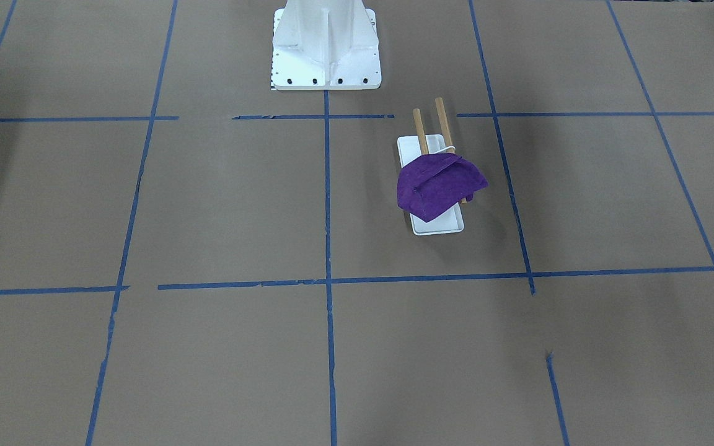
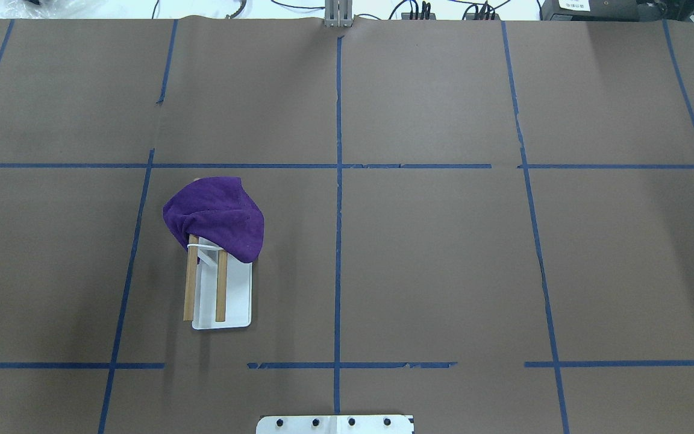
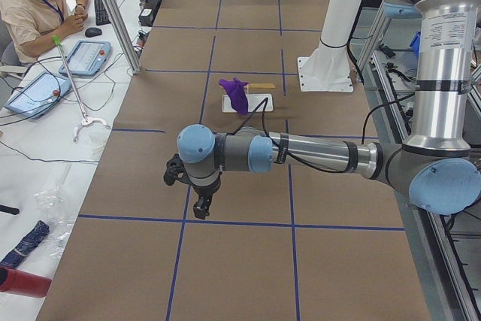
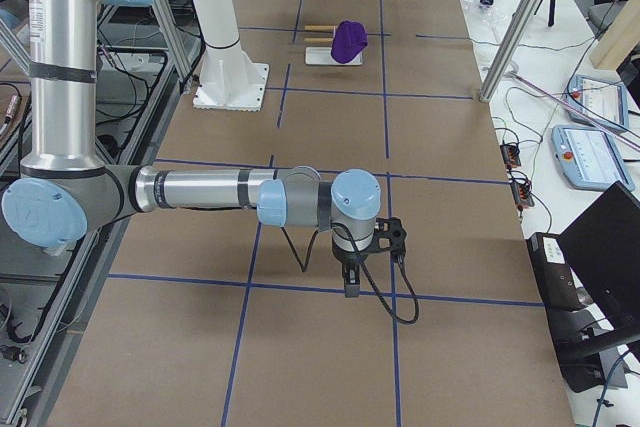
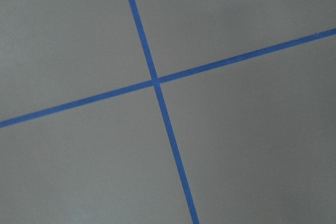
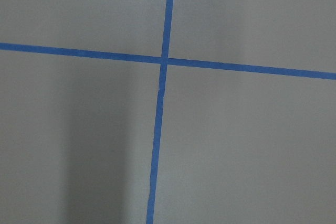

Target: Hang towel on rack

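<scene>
**Both grippers well clear, towel draped on the rack**

The left gripper [image 3: 201, 207] hangs pointing down over bare table [image 2: 443, 253], well apart from the work; it shows only in the side view, so whether its jaws are apart or closed I cannot tell, though nothing visibly hangs from it. The right gripper [image 4: 350, 280] is likewise seen only from the side, well above the table, its opening not readable; both wrist views show only blue tape lines.

The towel [image 2: 217, 216] lies draped over the end of the rack [image 2: 221, 288] farther from the robot; it covers both wooden rods there, bunched rather than spread, leaving the nearer stretch of rods bare.

By my judgement the hanging is essentially done; any tidying would mean pinching one edge and drawing the cloth along the rods towards their middle, lifting lightly so the small rack does not slide or tip.

The rack's white tray base holds nothing loose; one towel corner hangs over it, and I cannot tell if it touches.
</scene>
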You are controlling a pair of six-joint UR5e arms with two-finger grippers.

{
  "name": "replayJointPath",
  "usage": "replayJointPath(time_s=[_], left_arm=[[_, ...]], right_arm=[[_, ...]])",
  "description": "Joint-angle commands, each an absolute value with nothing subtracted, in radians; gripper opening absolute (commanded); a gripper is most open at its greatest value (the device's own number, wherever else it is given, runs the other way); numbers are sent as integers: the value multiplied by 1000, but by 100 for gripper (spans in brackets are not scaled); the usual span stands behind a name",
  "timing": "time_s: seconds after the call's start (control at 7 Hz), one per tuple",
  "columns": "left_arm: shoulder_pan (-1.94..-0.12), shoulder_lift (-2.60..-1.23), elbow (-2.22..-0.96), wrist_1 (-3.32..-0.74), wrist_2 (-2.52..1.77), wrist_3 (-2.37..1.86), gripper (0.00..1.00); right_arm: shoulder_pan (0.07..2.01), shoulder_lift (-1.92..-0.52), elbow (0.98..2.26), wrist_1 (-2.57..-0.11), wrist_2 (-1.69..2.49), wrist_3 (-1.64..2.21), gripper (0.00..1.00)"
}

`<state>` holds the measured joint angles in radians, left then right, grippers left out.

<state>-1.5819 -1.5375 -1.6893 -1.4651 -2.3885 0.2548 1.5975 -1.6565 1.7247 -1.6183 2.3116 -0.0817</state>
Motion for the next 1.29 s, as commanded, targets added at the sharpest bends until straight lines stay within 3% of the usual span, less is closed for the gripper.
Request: replayJointPath(time_s=[0.0, 0.43, 1.14], left_arm=[[-1586, -1514, -1683, -1469, -2382, 258, 100], [-1588, -1514, -1762, -1467, -2306, 256, 100], [-1585, -1523, -1756, -1471, -2313, 249, 100]], right_arm=[[1597, -1657, 1727, -1617, 2316, -81, 100], [1597, -1658, 1726, -1611, 2318, -81, 100], [1597, -1657, 1723, -1609, 2318, -78, 100]])
